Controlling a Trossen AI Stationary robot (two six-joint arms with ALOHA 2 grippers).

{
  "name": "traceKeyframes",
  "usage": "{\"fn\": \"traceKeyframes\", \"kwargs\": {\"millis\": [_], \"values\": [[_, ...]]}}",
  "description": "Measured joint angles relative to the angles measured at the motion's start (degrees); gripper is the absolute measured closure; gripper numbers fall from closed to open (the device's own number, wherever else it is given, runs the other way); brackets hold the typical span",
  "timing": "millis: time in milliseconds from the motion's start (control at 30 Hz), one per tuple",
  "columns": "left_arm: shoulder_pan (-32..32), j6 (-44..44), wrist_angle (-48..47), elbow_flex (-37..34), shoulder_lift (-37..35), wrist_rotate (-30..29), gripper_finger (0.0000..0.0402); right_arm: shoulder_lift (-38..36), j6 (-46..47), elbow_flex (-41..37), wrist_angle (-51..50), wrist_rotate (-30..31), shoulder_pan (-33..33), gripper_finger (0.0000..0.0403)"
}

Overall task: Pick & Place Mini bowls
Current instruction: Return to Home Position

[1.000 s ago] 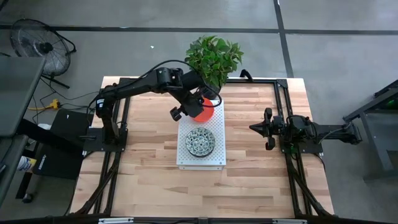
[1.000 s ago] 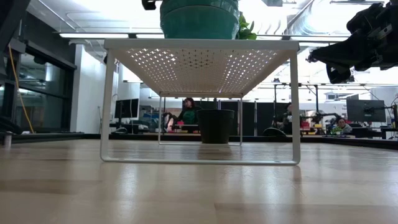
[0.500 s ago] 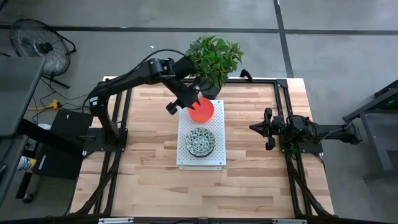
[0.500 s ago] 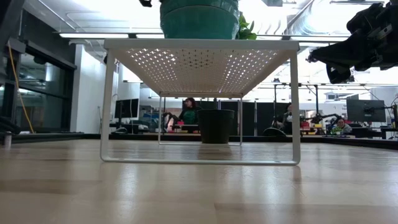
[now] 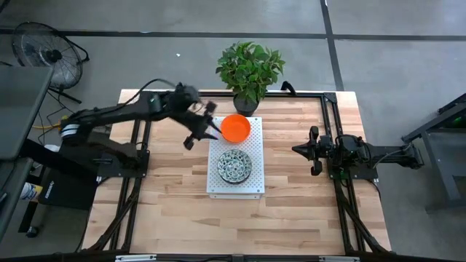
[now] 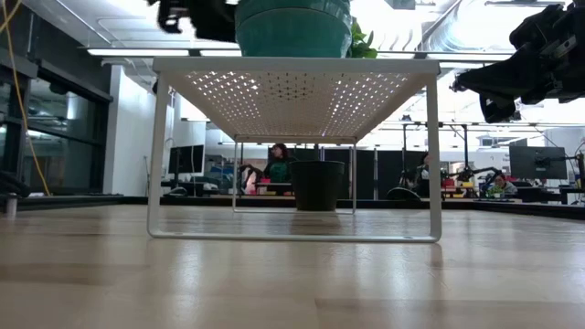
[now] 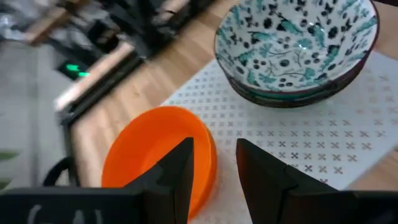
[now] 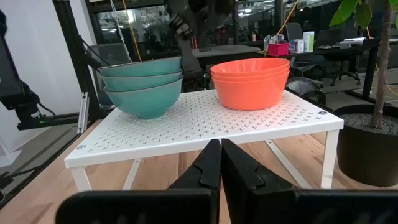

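A stack of plain orange mini bowls (image 5: 235,128) sits on the far half of a white perforated rack (image 5: 251,185), and a stack of green-patterned mini bowls (image 5: 235,165) sits on its near half. In the left wrist view the orange stack (image 7: 146,158) and the patterned stack (image 7: 295,50) both stand on the rack. My left gripper (image 5: 205,134) hovers open just left of the orange stack, its fingers (image 7: 180,165) pointing at it and touching nothing. My right gripper (image 5: 306,151) waits shut at the table's right, facing the rack (image 8: 205,121).
A leafy plant in a dark pot (image 5: 250,69) stands at the far edge behind the rack. Black frame rails (image 5: 331,138) run along both sides of the table. Bare wood (image 5: 175,189) lies left, right and near of the rack. People sit in the room beyond.
My left gripper has drawn back from over the orange stack toward the table's left edge and slightly nearer, the arm swinging away from the plant. The orange bowls, partly covered a second ago, now show in full and rest on the rack.
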Motion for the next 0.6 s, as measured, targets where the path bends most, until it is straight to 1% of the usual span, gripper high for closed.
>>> {"fn": "traceKeyframes", "kwargs": {"millis": [67, 200, 333, 433, 600], "values": [[0.0, -3.24, 7.02, -7.28, -5.33, -1.18, 0.0285, -0.01, 0.0, 0.0, -0.02, 0.0, 0.0, 0.0402], [0.0, -9.55, 22.47, -21.39, -15.81, -1.34, 0.0285, -0.01, 0.0, 0.0, -0.02, 0.0, 0.0, 0.0402], [0.0, -14.15, 34.34, -32.61, -25.61, -3.12, 0.0285, -0.01, 0.0, -0.02, -0.02, 0.0, 0.0, 0.0402], [0.0, -16.08, 38.2, -38.22, -32.46, -5.99, 0.0285, 0.0, 0.0, 0.0, -0.02, 0.0, -0.01, 0.0402], [0.0, -18.8, 40.15, -44.14, -42.0, -8.62, 0.0285, -0.01, 0.0, 0.0, -0.02, 0.0, -0.01, 0.0402]]}}
